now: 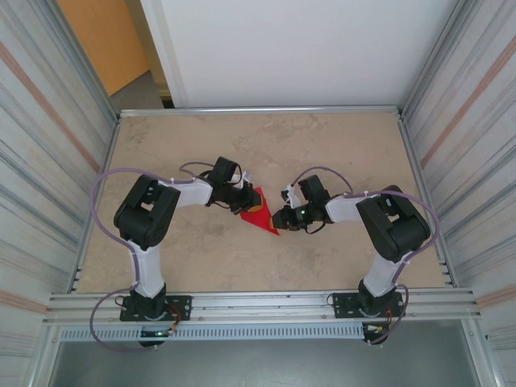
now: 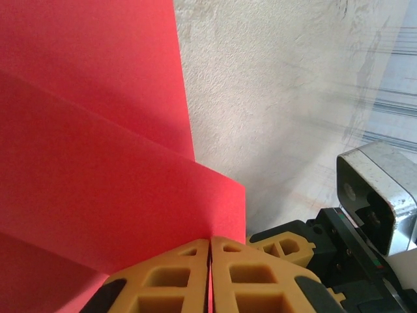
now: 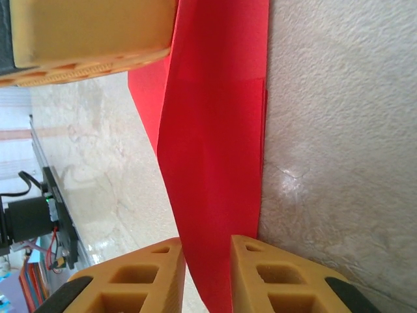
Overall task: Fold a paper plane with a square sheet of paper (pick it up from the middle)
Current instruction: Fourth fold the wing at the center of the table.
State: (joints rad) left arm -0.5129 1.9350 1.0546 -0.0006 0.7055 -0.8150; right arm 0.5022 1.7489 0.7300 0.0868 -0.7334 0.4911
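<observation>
Pinching the folded red sheet (image 1: 260,211) in the left gripper (image 2: 210,242), fingers pressed together, at the middle of the table (image 1: 322,145). Straddling its standing fold with the right gripper (image 3: 207,244), fingers slightly spread. Closing squarely onto the crease, avoiding tugging against the left pinch.

Two arms stand on a rail (image 1: 258,305) at the near edge of the desk (image 1: 322,145). The left arm (image 1: 149,214) is on the left and the right arm (image 1: 391,222) on the right, both bent inward toward the middle. The paper plane (image 1: 260,211) sits between them at the desk's centre. The left arm's fingers (image 2: 169,274) are pressed together on its left side. The right arm's fingers (image 3: 273,274) stand apart on either side of its right side, just beside the left ones. Walls enclose the desk left, right and behind.
</observation>
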